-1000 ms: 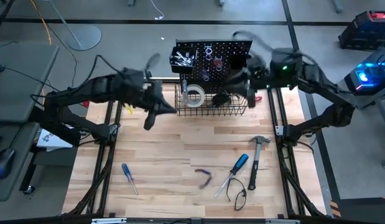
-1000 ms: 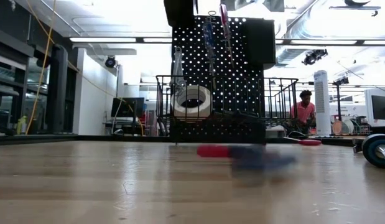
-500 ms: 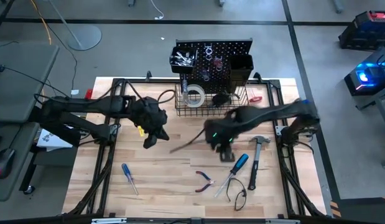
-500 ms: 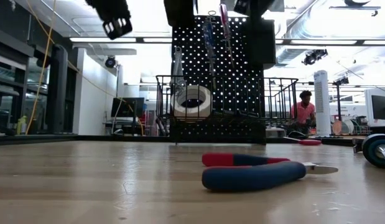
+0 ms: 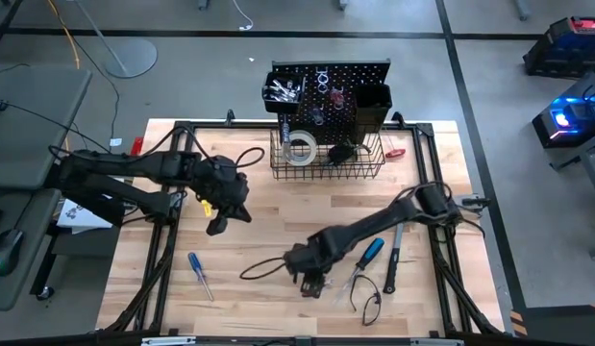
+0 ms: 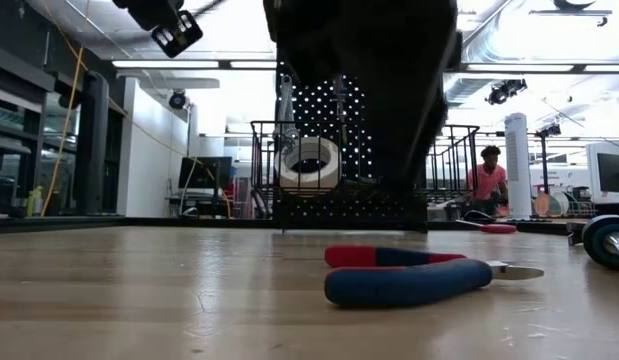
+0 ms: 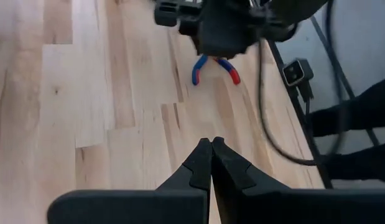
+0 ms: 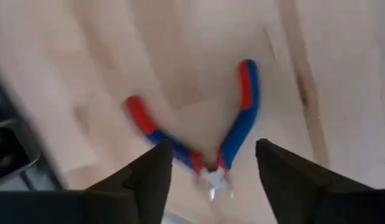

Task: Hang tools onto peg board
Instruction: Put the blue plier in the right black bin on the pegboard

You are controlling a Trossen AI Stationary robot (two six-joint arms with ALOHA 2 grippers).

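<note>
**Right hand spread over the pliers, left hand shut and idle**

The right hand [image 5: 314, 279] hangs low over the front middle of the worktop [image 5: 268, 240], directly above the red-and-blue-handled pliers [image 8: 201, 140]. Its two fingers [image 8: 148, 177] stand wide apart, one either side of the pliers' nose, and they have hold of nothing; the pliers lie flat on the wood with their handles splayed. From table height the pliers [image 6: 419, 275] show lying alone in front, with the dark bulk of the arm above them.

The left hand [image 5: 218, 223] hovers over the left part of the worktop, its fingertips [image 7: 211, 163] pressed together and empty.

Other tools lie loose on the wood: a blue-handled screwdriver [image 5: 200, 274] at the front left, another blue-handled screwdriver [image 5: 371, 253] and a black-handled claw hammer [image 5: 395, 245] at the front right.

The peg board [image 5: 331, 91] stands upright at the back edge. A white tape roll [image 5: 298, 146] sits in its wire basket [image 5: 326, 165], and silver tools fill the bin [image 5: 284, 91] at its upper left. A person shows far off in the room behind.
</note>
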